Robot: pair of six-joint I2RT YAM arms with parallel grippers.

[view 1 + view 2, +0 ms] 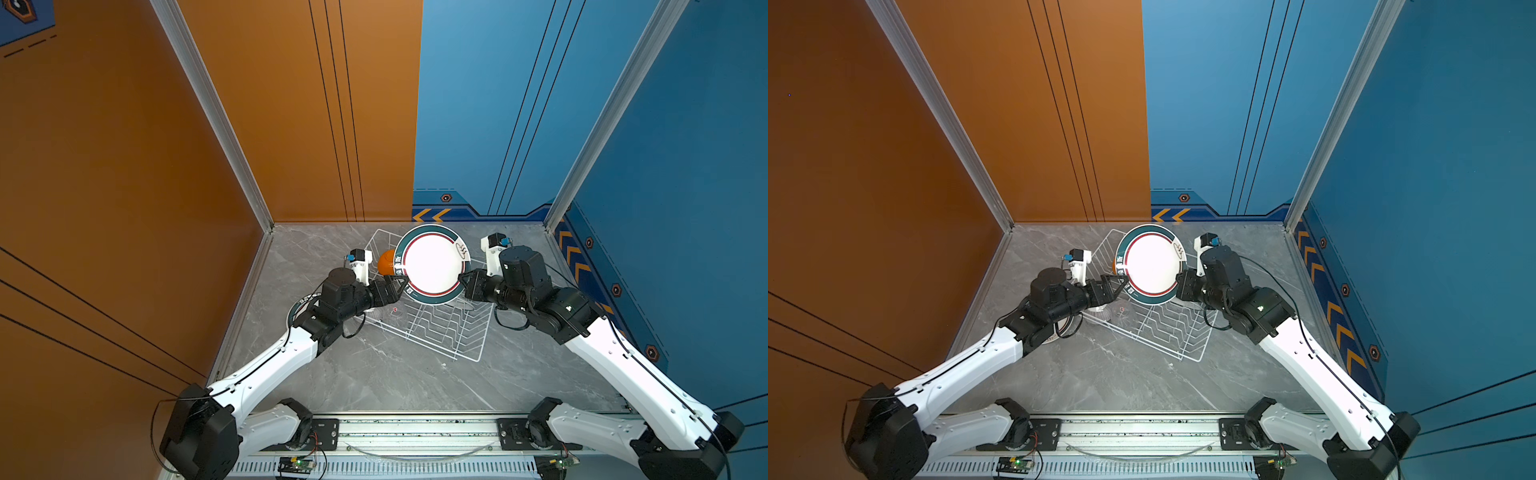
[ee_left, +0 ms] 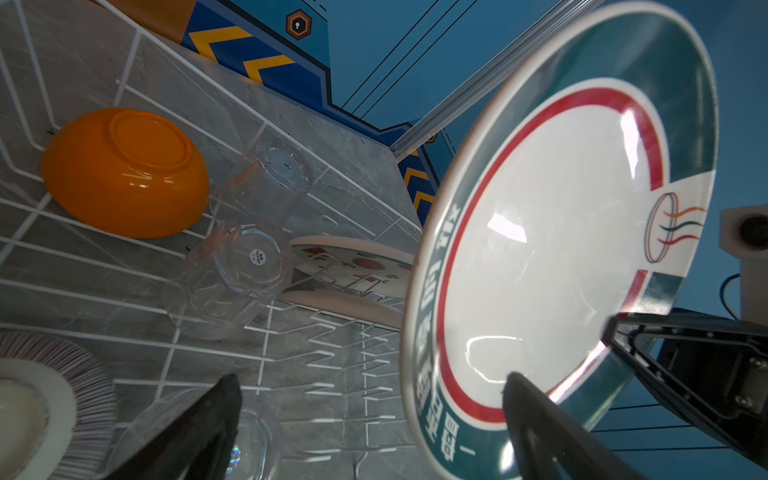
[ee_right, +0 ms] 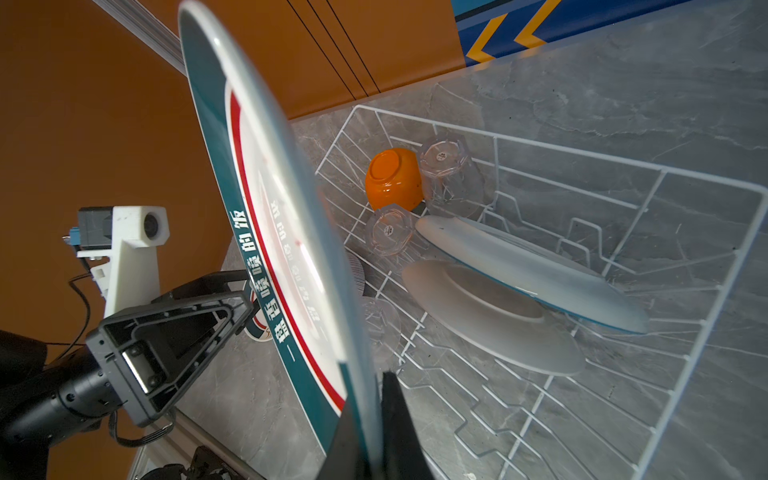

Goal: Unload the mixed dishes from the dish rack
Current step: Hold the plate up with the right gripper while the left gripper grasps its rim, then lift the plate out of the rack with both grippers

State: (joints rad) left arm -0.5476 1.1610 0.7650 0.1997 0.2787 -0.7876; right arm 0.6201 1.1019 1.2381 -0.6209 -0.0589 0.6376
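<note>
My right gripper (image 3: pixel 368 399) is shut on the rim of a white plate with a dark teal rim (image 1: pixel 432 264), holding it raised and tilted above the dish rack (image 1: pixel 449 332). My left gripper (image 2: pixel 372 378) is open, and the plate's opposite rim (image 2: pixel 419 374) sits between its spread fingers without touching them. In the rack lie an upturned orange bowl (image 2: pixel 124 172), two upturned clear glasses (image 2: pixel 266 178) (image 2: pixel 232 278), a watermelon plate (image 2: pixel 353 266) and another plate (image 3: pixel 532 266). A grey-striped bowl (image 2: pixel 50 395) and a third glass (image 2: pixel 253 436) sit close to the left fingers.
The rack stands at an angle on the grey marble table (image 1: pixel 374 374), near the back wall. A round dish edge (image 1: pixel 293 316) shows on the table under my left arm. Orange and blue walls close in the sides.
</note>
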